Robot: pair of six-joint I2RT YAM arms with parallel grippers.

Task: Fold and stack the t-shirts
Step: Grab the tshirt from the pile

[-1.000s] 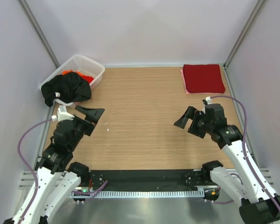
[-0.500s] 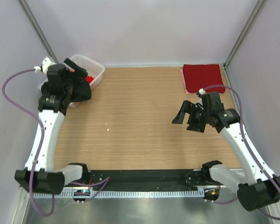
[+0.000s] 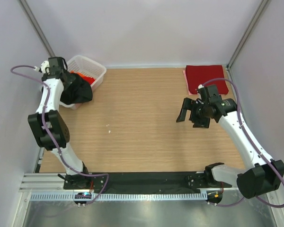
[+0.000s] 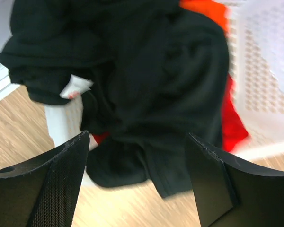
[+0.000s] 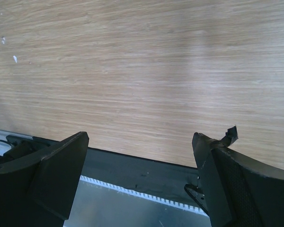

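left gripper [image 4: 136, 138], spread wide and empty, hangs right over the black shirt [image 4: 146, 71]; right gripper [image 3: 189, 115], spread too, is far off.

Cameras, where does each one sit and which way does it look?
Top external: high behind the arms, looking down at the table; both arms show.
Left wrist: on the left arm, facing the black t-shirt draped over the white basket; open left gripper shows.
Right wrist: on the right arm, facing bare wood and the table's near edge; open right gripper shows.
Shared: top and left wrist both see the black t-shirt.
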